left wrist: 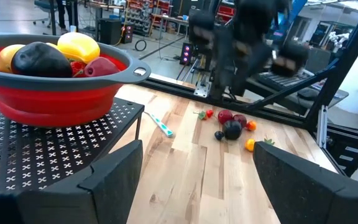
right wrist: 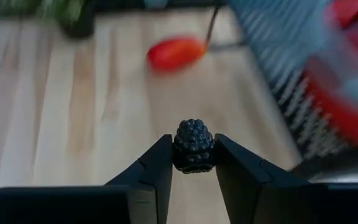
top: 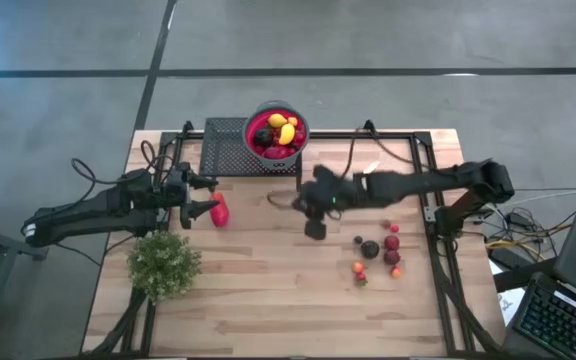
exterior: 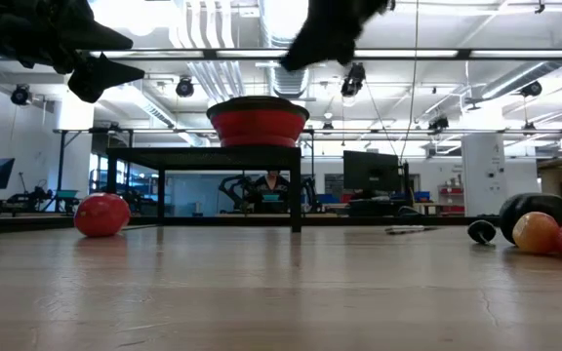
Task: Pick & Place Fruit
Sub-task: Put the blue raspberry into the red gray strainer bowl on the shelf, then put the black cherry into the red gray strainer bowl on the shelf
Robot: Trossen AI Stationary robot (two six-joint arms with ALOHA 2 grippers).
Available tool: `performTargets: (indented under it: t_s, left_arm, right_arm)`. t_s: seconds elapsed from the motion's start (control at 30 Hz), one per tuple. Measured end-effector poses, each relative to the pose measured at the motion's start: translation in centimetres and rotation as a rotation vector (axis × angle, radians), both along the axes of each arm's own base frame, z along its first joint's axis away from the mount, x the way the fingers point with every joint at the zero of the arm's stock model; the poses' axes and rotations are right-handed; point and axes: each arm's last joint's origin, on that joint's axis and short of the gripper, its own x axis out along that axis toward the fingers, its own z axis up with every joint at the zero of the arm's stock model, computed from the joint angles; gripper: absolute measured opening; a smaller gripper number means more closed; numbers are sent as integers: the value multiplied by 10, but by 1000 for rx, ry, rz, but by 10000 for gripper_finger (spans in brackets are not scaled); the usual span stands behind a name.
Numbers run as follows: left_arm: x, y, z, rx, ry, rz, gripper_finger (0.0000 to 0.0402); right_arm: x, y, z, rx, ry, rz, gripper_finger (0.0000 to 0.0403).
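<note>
Right gripper (right wrist: 193, 163) pinches a small dark bumpy blackberry-shaped toy fruit (right wrist: 194, 145) above mid-table, its narrower end pointing away from the wrist, long axis along the fingers. Left gripper (left wrist: 197, 168) hangs open beside the red collapsible bowl (left wrist: 55, 93) of fruit on the black mesh stand (left wrist: 36, 155). Larger red piece (top: 220, 211) lies on the table near the left gripper, blurred in the right wrist view.

high view straight down over whole table (top: 268, 290). low view at tabletop level, facing the room. left wrist view faces across table; right wrist view looks down from well above tabletop. all share the red bowl (top: 276, 131).
</note>
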Motion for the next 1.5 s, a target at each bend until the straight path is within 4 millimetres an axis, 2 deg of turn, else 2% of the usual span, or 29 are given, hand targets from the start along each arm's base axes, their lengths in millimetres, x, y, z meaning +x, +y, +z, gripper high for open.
performTargets:
  t_s: [0.17, 0.3, 0.5, 0.7, 0.87, 1.03, 1.2, 1.5]
  left_arm:
    - [0, 0, 0, 0, 0, 0, 312]
    - [0, 0, 0, 0, 0, 0, 312]
    - [0, 0, 0, 0, 0, 0, 312]
    - [0, 0, 0, 0, 0, 0, 312]
    - [0, 0, 0, 0, 0, 0, 312]
    - [0, 0, 0, 0, -1, 0, 312]
    - [0, 0, 0, 0, 0, 1, 312]
    - [0, 0, 0, 0, 0, 0, 312]
  right_arm:
    - [5, -31, 36, -37, -102, -60, 117]
    - [3, -57, 50, -62, -137, -120, 113]
    - [-3, -94, 54, -76, -160, -219, 100]
    - [-11, -120, 51, -79, -155, -292, 119]
    - [-12, -133, 55, -65, -214, -290, 109]
    - [-12, -137, 59, -59, -261, -278, 101]
    - [-11, -139, 58, -70, -260, -276, 121]
    - [2, -146, 49, -101, -286, -264, 154]
